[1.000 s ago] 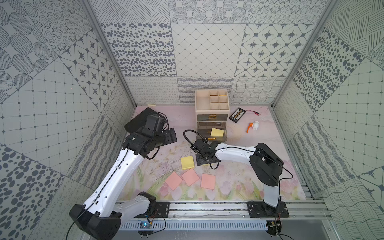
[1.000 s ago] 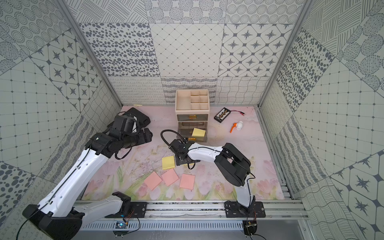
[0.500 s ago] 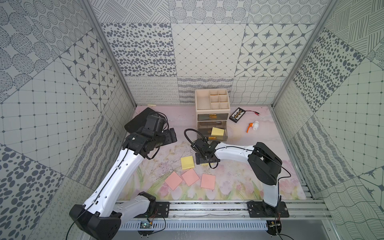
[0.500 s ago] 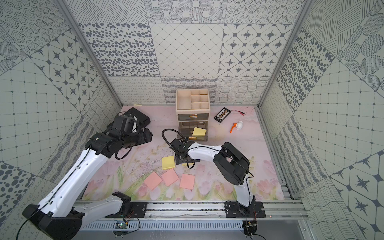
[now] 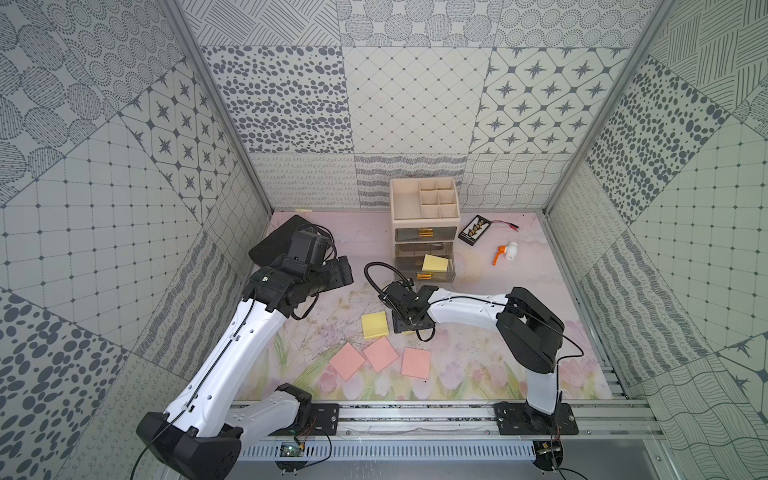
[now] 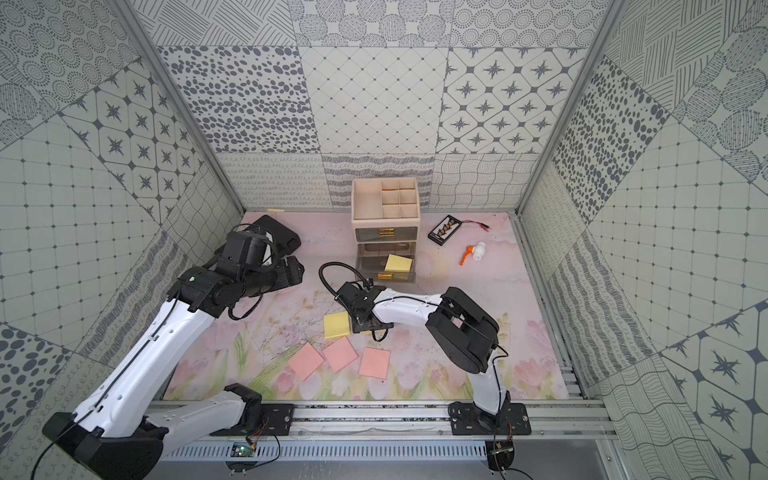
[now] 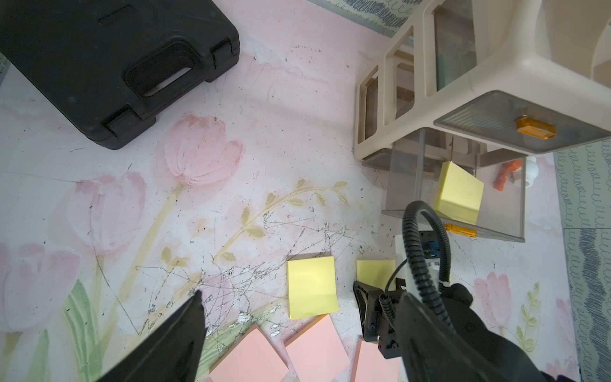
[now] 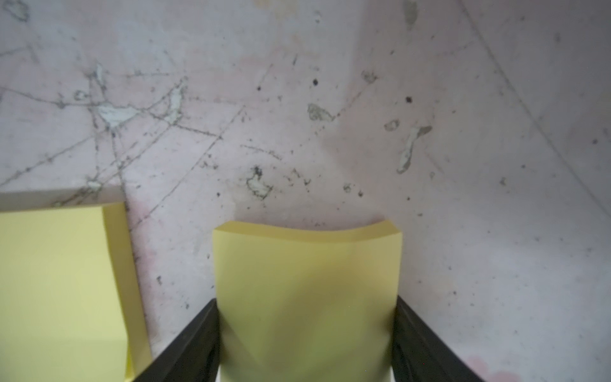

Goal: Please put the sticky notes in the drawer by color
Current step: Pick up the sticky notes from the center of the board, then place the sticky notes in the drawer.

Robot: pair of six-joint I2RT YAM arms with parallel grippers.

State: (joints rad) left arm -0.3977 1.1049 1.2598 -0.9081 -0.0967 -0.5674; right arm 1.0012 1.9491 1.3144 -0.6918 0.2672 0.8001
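Tulip-printed pink mat (image 5: 478, 365) covers the cell floor. Nearest the rail, three pink pads (image 5: 380, 353) lie in a row. Just beyond them a loose yellow pad (image 5: 375, 325) lies flat. Just beside it the right gripper (image 8: 305, 302) pinches a second yellow pad (image 8: 307, 258) by its two side edges, the pad slightly bowed. Left gripper (image 5: 343, 276) hangs above the mat, spread wide and empty. Farther back, the chest (image 5: 426, 223) has one drawer (image 5: 409, 262) pulled out below its shut top one, with a third yellow pad (image 5: 435, 263) inside.
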